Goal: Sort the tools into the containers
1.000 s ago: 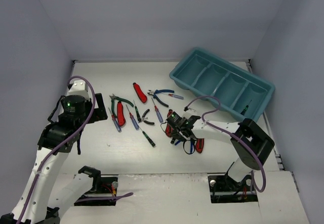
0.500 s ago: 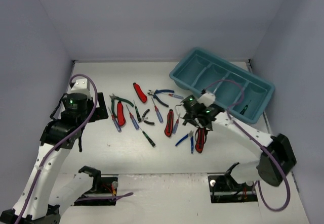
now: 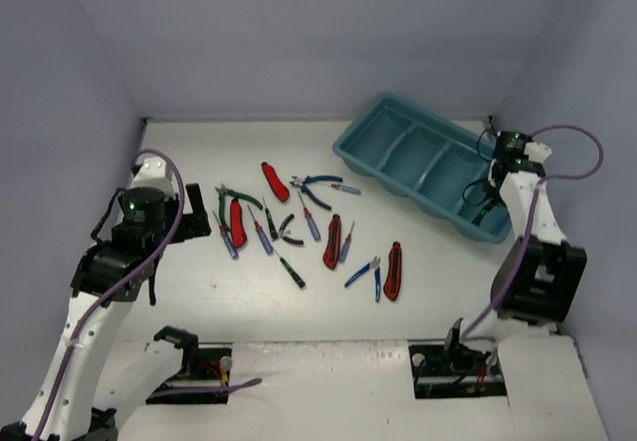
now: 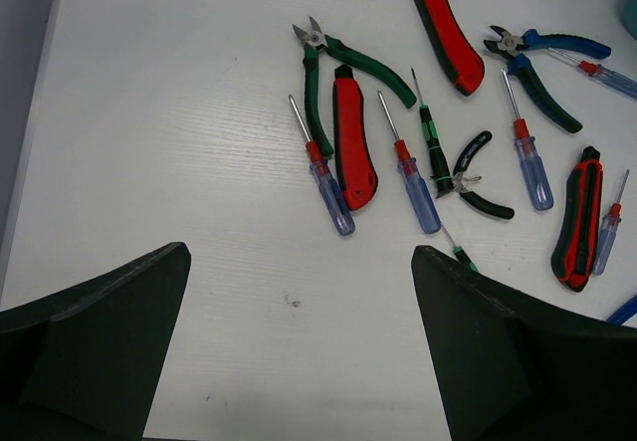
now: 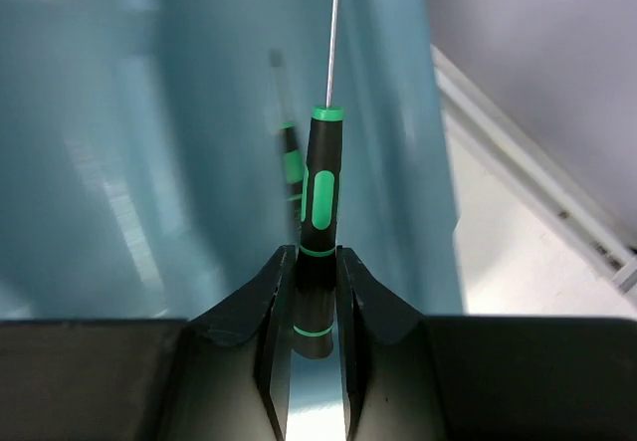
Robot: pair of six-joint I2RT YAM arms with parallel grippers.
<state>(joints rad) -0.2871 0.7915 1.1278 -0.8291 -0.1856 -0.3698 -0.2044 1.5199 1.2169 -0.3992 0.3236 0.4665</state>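
The right gripper [image 5: 315,282] has swung away from the pile, jaws clenched on 1 green-black screwdriver [image 5: 320,192]. Just beyond its tip lies the tray's [image 5: 109,162] end compartment, with 1 similar screwdriver [image 5: 290,167] already inside, so release looks next. The left gripper [image 4: 299,361] hangs wide open.

No legible text, label, brand mark or number can be read on the red knives [image 4: 353,147], the teal tray [image 3: 344,148] or the table [image 3: 199,152].
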